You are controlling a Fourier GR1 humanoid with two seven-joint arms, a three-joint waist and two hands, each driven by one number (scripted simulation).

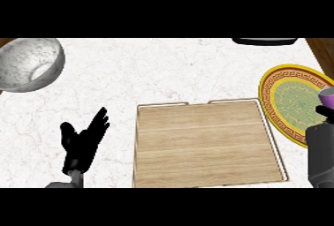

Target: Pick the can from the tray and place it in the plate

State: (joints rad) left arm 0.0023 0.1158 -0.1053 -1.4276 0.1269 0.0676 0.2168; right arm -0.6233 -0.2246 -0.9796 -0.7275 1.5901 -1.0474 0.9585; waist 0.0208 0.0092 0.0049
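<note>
A purple can [328, 97] shows at the view's right edge, above the right side of the plate [290, 101], which is yellow-rimmed with a green centre. My right hand [324, 111] is curled round the can's lower part and mostly cut off by the edge. Its grey forearm rises from the lower right. The wooden tray [205, 145] with a thin metal rail lies in the middle and has nothing on it. My left hand [83, 141] rests open at the lower left, fingers up, left of the tray.
A grey marbled bowl [29, 64] stands at the far left corner. A dark flat object [264, 40] lies at the counter's far edge, right of centre. White marble counter [163, 70] stretches between the bowl and the tray.
</note>
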